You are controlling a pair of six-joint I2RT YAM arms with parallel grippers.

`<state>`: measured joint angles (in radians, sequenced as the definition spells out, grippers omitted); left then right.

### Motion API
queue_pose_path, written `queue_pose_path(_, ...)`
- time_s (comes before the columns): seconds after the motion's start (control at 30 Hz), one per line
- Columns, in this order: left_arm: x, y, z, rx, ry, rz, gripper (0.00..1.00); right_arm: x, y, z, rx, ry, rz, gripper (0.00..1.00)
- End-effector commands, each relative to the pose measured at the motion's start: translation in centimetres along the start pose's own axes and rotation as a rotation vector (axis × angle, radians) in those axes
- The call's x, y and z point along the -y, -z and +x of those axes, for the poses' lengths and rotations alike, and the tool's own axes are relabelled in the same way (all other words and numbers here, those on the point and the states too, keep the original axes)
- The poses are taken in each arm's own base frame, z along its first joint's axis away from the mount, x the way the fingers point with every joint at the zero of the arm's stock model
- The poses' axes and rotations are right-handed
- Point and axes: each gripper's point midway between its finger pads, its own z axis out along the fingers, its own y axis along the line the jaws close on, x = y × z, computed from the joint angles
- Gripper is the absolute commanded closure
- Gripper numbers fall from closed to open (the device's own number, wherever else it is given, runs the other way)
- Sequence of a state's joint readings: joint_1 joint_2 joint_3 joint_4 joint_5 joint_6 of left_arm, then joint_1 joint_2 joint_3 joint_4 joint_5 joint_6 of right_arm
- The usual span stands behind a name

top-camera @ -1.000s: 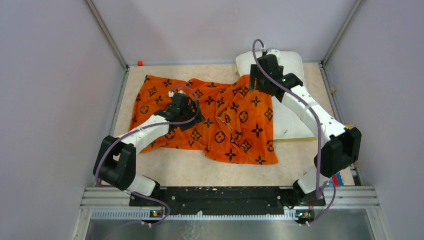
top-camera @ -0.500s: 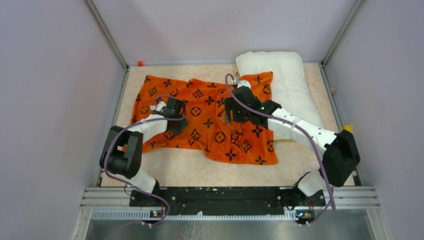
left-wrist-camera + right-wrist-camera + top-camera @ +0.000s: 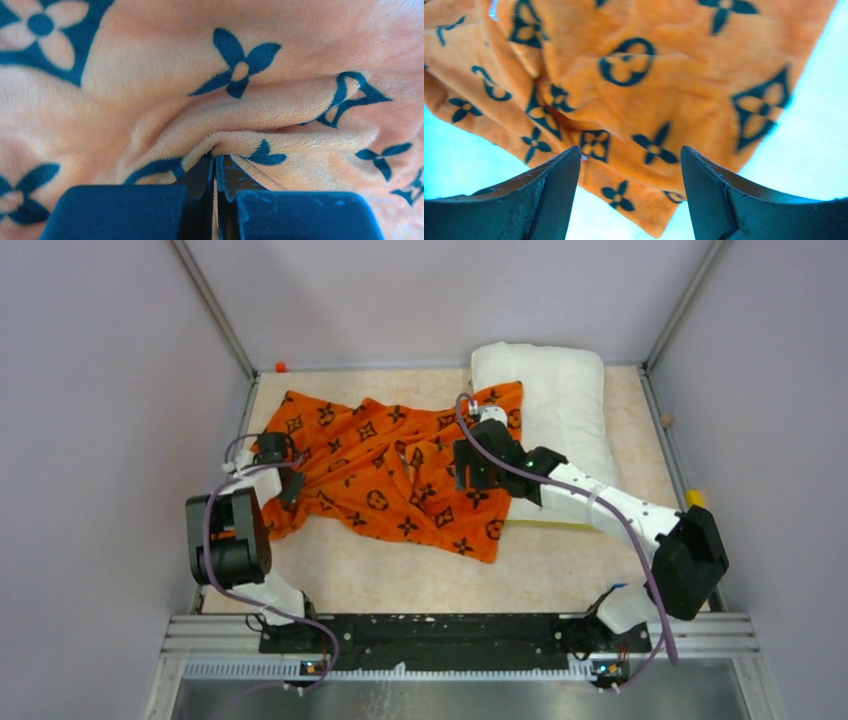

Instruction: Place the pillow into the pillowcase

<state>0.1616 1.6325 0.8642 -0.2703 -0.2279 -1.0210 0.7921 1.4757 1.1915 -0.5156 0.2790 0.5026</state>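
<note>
You have the floppy orange fabric pillowcase with black motifs (image 3: 390, 475) crumpled beneath both sets of jaws, its far corner touching the quilted white pillow (image 3: 565, 390) just beyond your right gripper (image 3: 630, 165), whose jaws hang spread and empty above the cloth, while your left gripper (image 3: 216, 165) pinches a fold tight.

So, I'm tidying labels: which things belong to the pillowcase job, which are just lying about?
Job: pillow, pillowcase, left fingers pinching its fabric, right fingers open.
Lying about: small orange item at far-left corner, yellow item at right edge.
</note>
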Motion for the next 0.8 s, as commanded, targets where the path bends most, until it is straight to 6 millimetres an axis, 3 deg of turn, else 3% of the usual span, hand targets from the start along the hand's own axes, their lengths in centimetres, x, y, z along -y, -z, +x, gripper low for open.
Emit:
queue_pose_path(0.0,-9.6,-0.1,-1.0,0.029,-0.158,-0.374,0.96,1.8,1.2,-1.9,0.066,-0.046,0.054,0.27)
queue_pose_path(0.1,-8.1,0.4,-2.4,0.062,-0.163,-0.338,0.86,4.2,1.5,-2.8,0.083,-0.084,0.105,0.27)
queue_pose_path(0.27,-1.2,2.0,-1.9,-0.028,-0.326,-0.077,0.46,7.6,1.2,-3.4,0.086,-0.114,0.163,0.26)
queue_pose_path(0.37,2.8,4.8,-0.9,-0.003,-0.483,0.102,0.19,9.2,0.5,-3.3,0.068,-0.14,0.18,0.25)
queue_pose_path(0.47,6.6,9.0,0.6,0.034,-0.644,0.304,0.02,11.6,0.1,-3.7,0.063,-0.195,0.19,0.25)
queue_pose_path(0.6,11.5,15.0,6.9,-0.005,-0.843,0.554,0.01,13.2,0.6,-4.3,0.07,-0.214,0.219,0.24)
queue_pose_path(0.77,15.2,20.9,18.3,-0.124,-1.079,0.763,0.01,14.4,0.8,-3.3,0.048,-0.249,0.24,0.25)
